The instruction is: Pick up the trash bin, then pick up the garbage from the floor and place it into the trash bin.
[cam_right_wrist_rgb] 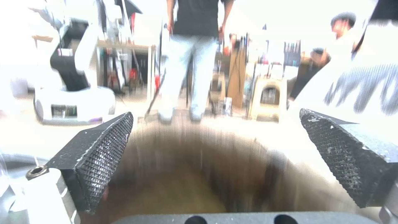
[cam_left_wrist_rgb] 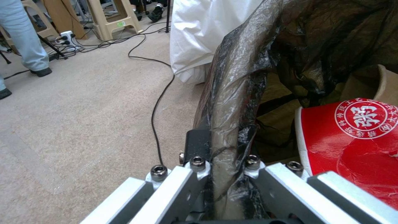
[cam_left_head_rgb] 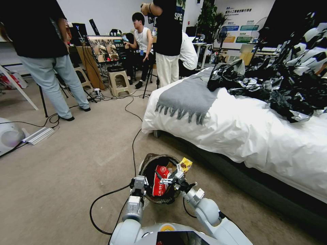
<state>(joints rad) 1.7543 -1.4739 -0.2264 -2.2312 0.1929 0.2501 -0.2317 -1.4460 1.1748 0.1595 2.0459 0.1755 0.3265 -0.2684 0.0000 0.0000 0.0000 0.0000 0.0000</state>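
Already the bin hung off the floor beside the bed, the left gripper clamped on its bagged rim. The right gripper gaped wide above the bin's mouth — empty. Inside lay a red packet and a yellow wrapper — light, crinkly, likely slippery; best pinched by an edge.
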